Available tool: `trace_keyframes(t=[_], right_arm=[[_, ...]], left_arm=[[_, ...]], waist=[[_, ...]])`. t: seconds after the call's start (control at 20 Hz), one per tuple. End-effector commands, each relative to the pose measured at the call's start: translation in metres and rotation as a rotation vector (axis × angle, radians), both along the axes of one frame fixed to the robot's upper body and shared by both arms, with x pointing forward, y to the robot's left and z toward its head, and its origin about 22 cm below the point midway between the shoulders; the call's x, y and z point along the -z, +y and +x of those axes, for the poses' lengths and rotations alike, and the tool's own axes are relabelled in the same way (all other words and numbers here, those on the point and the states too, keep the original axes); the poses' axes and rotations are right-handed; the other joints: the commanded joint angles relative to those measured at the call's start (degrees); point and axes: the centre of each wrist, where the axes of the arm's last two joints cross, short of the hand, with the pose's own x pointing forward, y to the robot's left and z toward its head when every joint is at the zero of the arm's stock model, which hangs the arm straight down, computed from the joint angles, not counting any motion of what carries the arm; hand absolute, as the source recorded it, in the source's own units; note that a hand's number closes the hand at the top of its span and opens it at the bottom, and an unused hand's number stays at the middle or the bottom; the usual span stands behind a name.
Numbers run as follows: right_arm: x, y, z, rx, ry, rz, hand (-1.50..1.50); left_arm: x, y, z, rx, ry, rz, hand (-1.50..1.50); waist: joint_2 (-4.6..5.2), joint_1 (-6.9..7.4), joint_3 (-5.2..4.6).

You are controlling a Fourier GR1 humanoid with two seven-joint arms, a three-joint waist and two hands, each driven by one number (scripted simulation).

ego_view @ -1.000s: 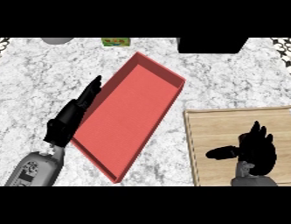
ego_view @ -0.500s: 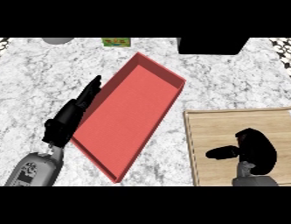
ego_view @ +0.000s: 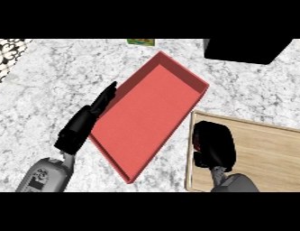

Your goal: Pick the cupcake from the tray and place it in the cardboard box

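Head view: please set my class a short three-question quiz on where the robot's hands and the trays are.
1. True or false: a cupcake sits in plain view inside the red tray.
2. Fill in: the right hand is above the light ____ board.
3. Which lies beside the red tray's left rim? A) the left hand B) the right hand C) a black box

Key: 1 false; 2 wooden; 3 A.

Bare red tray [ego_view: 145, 117] (raised rim)
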Motion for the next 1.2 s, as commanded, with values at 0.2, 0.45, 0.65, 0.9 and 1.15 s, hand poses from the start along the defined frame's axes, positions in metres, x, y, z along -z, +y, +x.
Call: trace_keyframes(t=[0.2,0.45,0.65,0.9,1.15], right_arm=[[-0.029,0.066,-0.053,-1.08,-0.197,0.007,1.5],[-0.062,0.019,-0.068,-1.297,-0.286,0.129,1.5],[-0.12,-0.022,-0.072,-1.378,-0.33,0.197,1.5],[-0.161,-0.049,-0.094,-1.344,-0.388,0.382,1.5],[-0.186,-0.062,-0.084,-1.234,-0.371,0.453,1.5]], left_arm=[[0.002,-0.007,0.004,0.007,0.018,-0.004,0.0],[-0.001,0.005,0.007,-0.085,0.002,-0.005,0.0],[0.004,0.006,0.003,-0.107,-0.007,0.009,0.0],[-0.003,0.018,0.013,-0.113,0.007,0.018,0.0],[-0.002,0.011,0.005,-0.076,0.005,0.011,0.0]], waist=[[0.05,-2.34,0.57],[0.01,-7.19,0.53],[0.05,-7.51,0.49],[0.17,-7.84,0.49],[0.16,-7.22,0.43]])
